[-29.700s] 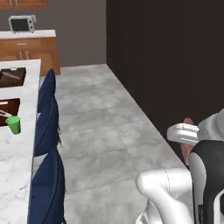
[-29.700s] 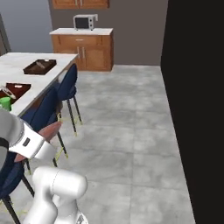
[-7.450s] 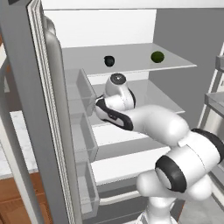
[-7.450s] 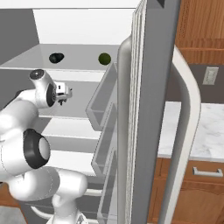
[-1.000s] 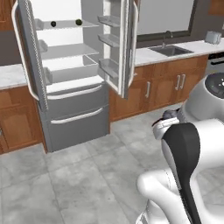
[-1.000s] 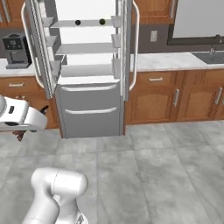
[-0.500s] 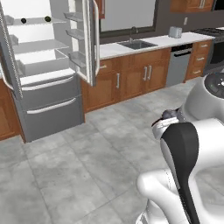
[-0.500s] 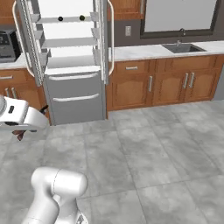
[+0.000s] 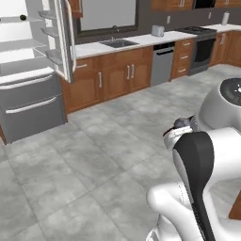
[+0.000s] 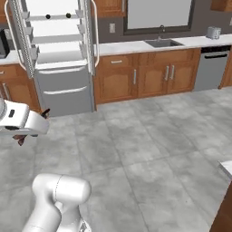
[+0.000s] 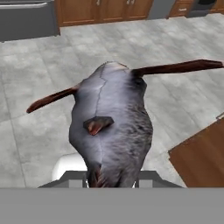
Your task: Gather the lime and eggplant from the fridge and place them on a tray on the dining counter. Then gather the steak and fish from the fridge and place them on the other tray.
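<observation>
My gripper [image 11: 112, 178] is shut on the fish [image 11: 111, 127], a grey body with thin red-brown fins that spread to both sides. In the left base view the gripper [image 9: 180, 126] hangs over the floor, close to the arm. A fin of the fish [image 10: 45, 113] pokes out past the white hand. The fridge [image 10: 59, 54] stands open at the back, also seen as the fridge [image 9: 33, 70] on the left. On its top shelf lie the dark eggplant [image 10: 48, 16] and the lime [image 10: 68, 15]. The steak and both trays are out of view.
Wall cabinets under a white counter with a sink [image 9: 115, 43] run along the back, with a dishwasher [image 9: 162, 63] and a stove [image 9: 202, 49] further right. Grey tiled floor [image 10: 145, 136] lies open in the middle. A wooden panel [image 11: 201, 153] stands close at the lower right.
The whole picture has swung: the base has turned, so the fridge and the sink counter have slid left and more of the stove has come into view. The fish stays in the grip.
</observation>
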